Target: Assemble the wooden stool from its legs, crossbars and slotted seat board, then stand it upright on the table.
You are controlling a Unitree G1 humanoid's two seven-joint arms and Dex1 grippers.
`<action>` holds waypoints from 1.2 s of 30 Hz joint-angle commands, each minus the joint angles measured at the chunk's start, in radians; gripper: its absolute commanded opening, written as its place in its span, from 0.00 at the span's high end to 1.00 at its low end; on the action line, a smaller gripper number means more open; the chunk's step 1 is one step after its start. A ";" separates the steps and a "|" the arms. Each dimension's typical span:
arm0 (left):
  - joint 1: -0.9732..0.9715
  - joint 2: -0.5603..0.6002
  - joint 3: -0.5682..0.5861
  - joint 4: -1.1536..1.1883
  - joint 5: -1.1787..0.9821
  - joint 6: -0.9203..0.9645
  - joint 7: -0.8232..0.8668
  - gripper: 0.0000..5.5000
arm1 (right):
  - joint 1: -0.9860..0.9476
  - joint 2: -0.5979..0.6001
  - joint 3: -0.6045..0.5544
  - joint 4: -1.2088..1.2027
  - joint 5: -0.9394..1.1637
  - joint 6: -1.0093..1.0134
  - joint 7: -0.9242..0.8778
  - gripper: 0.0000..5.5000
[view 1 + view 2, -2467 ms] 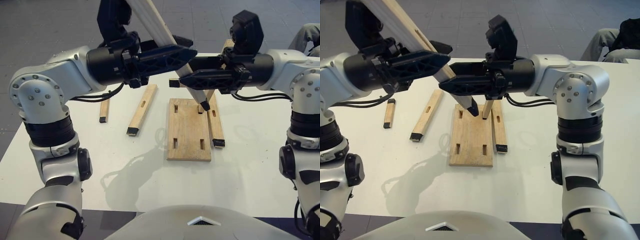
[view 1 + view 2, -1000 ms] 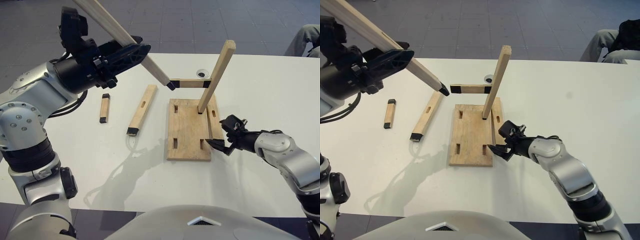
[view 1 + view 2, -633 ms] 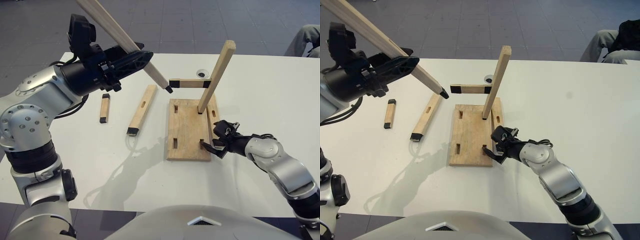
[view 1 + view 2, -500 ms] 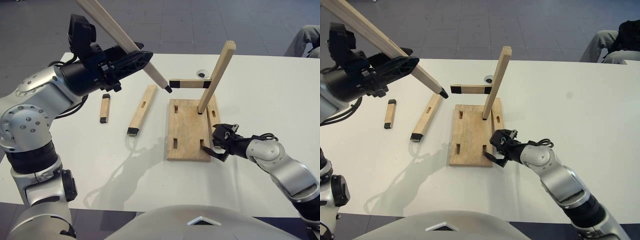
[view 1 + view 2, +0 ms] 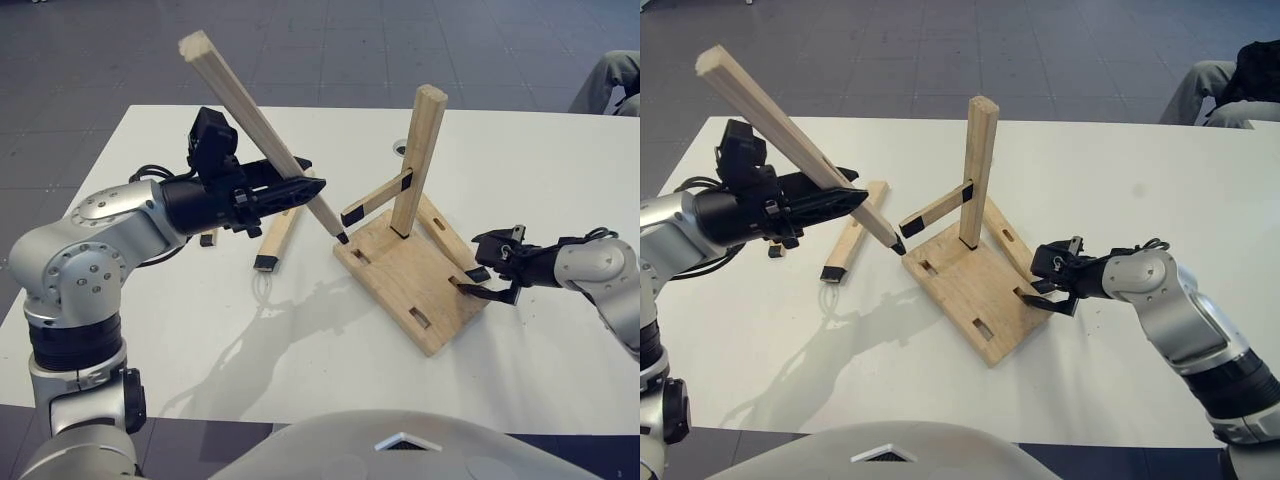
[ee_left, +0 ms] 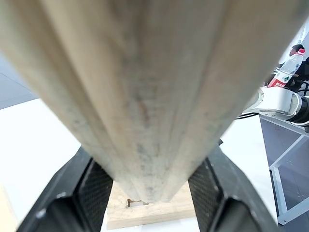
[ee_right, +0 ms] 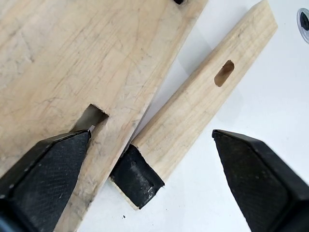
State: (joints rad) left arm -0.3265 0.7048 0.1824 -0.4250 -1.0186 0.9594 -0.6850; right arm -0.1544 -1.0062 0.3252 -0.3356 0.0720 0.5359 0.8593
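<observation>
My left gripper [image 5: 288, 188] is shut on a long wooden leg [image 5: 250, 108], held tilted with its black tip just above the left corner of the slotted seat board [image 5: 405, 282]. The board lies flat and askew on the table. One leg [image 5: 420, 150] stands upright in a far slot, with a black-tipped crossbar [image 5: 378, 200] sticking out of it. Another leg [image 5: 445, 228] lies along the board's right side. My right gripper [image 5: 486, 285] is open at the board's right corner, its fingers [image 7: 46, 166] straddling the board's edge [image 7: 72, 72] and the lying leg's black end [image 7: 137, 176].
A loose slotted leg [image 5: 272, 240] lies on the table left of the board, partly behind my left arm. A short crossbar [image 5: 207, 238] peeks out farther left. White table [image 5: 300, 350] stretches open in front and to the right.
The seat board with its upright leg has swung round to lie diagonally, and my right gripper shifted right with its corner. My left gripper dropped lower, bringing the held leg's tip to the board.
</observation>
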 commanded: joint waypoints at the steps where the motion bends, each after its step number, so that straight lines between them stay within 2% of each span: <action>1: 0.024 -0.016 0.006 -0.032 0.001 -0.007 0.033 0.63 | 0.015 0.021 -0.020 -0.029 -0.010 0.014 0.002 0.16; 7: 0.133 -0.054 -0.093 -0.072 0.097 -0.060 0.041 0.63 | 0.012 0.028 -0.032 -0.028 -0.016 0.012 0.008 0.16; 13: 0.186 -0.091 -0.186 0.042 0.251 -0.188 -0.012 0.63 | 0.004 0.033 -0.037 -0.020 -0.027 0.002 0.018 0.16; 19: 0.167 -0.164 -0.206 0.138 0.338 -0.270 0.002 0.63 | -0.022 0.045 -0.028 -0.002 -0.045 -0.016 0.044 0.16; 31: 0.096 -0.199 -0.193 0.117 0.336 -0.261 0.002 0.63 | -0.040 0.069 -0.022 0.023 -0.081 -0.030 0.079 0.16; 36: 0.127 -0.246 -0.228 0.144 0.372 -0.288 0.011 0.63 | -0.051 0.079 -0.021 0.026 -0.088 -0.030 0.090 0.16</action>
State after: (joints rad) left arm -0.2066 0.4729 -0.0351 -0.2894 -0.6692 0.6921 -0.6812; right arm -0.1840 -0.9367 0.2977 -0.3128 -0.0043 0.5139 0.9417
